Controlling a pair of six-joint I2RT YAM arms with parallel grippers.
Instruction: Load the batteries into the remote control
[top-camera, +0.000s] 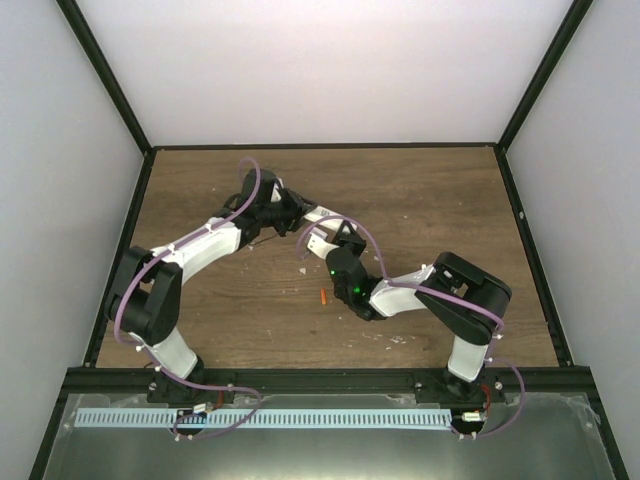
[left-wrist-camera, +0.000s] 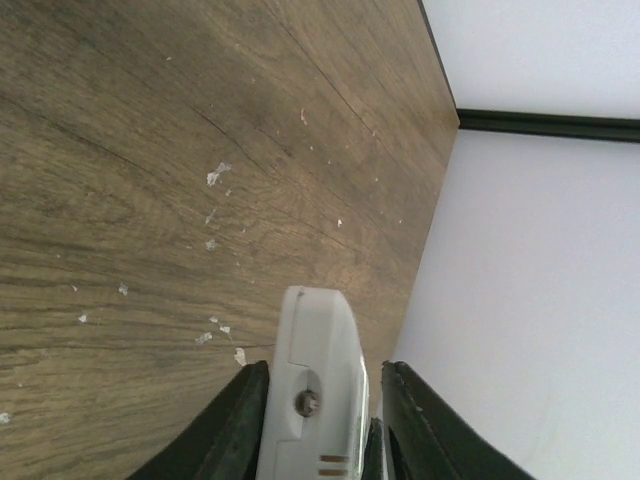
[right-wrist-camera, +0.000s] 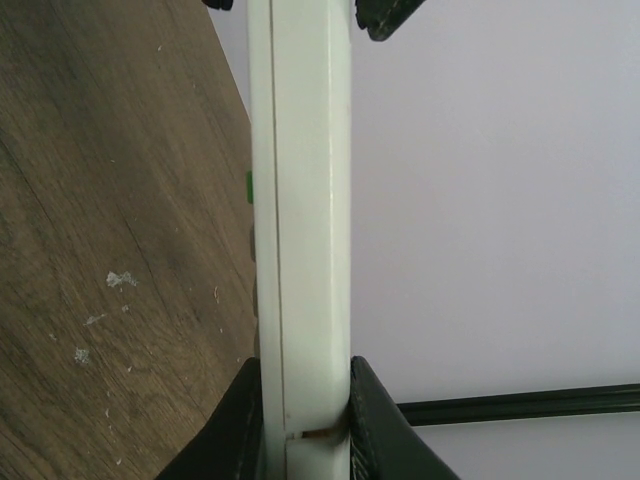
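Remote control (right-wrist-camera: 300, 200) is held above the worktop (right-wrist-camera: 100, 200), right claw (right-wrist-camera: 305, 405) clamped on one end, likely steadying it while the left claw (left-wrist-camera: 325, 385) straddles the other, grip unclear.

Wood-grain desk (top-camera: 430, 190), brown; white flecks (left-wrist-camera: 217, 175) scattered on its surface; black frame rails (top-camera: 320, 147) at edges; plain white walls (top-camera: 320, 60) around; white slotted strip (top-camera: 330, 418) along near edge.

Remote control (right-wrist-camera: 300, 200) is plain white, the loose battery (top-camera: 322, 298) is bright orange, surface (left-wrist-camera: 150, 150) is brown woodgrain with pale flecks, cables (top-camera: 258, 183) are purple.
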